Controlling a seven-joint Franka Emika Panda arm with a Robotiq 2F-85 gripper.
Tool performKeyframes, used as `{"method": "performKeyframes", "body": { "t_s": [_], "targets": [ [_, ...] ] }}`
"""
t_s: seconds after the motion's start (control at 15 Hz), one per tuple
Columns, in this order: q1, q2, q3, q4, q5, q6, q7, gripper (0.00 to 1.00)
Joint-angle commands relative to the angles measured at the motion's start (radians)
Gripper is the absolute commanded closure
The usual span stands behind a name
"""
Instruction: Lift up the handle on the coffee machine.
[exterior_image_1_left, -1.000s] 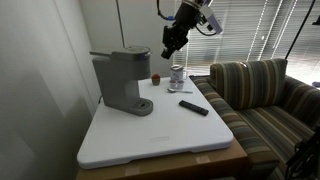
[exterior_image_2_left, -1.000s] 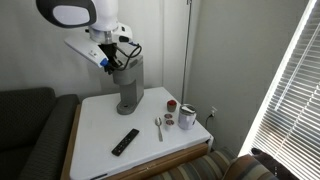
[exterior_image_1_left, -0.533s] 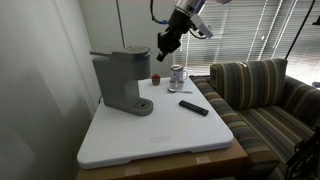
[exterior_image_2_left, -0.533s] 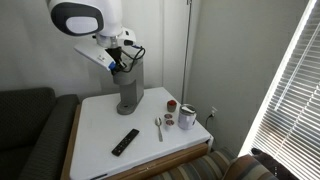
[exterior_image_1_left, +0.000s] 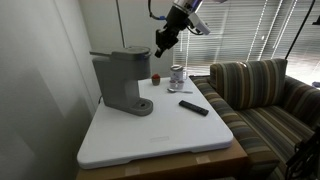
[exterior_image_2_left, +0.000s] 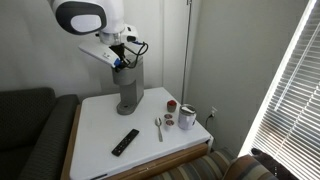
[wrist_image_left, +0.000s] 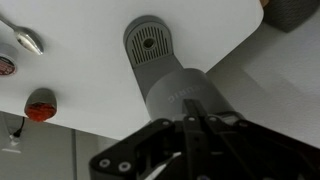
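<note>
Wrist view, gripper (wrist_image_left: 196, 121) pinched together above coffee machine (wrist_image_left: 172, 84), embossed lettering unreadable.

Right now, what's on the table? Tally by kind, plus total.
coffee machine: 1
black remote: 1
spoon: 1
metal cup: 1
small round red-brown pieces: 3
Total: 7

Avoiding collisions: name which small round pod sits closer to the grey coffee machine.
The dark red round pod; the other pods lie farther out, beside the metal spoon.
</note>
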Motion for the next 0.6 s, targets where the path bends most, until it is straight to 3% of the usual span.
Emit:
{"method": "performKeyframes", "body": {
  "t_s": [0.0, 0.53],
  "targets": [
    [-0.041, 0.039, 0.052, 0.035, -0.008, 0.017, -0.027, 1.0],
    [-0.07, 0.063, 0.092, 0.052, 0.001, 0.021, -0.041, 1.0]
  ]
}}
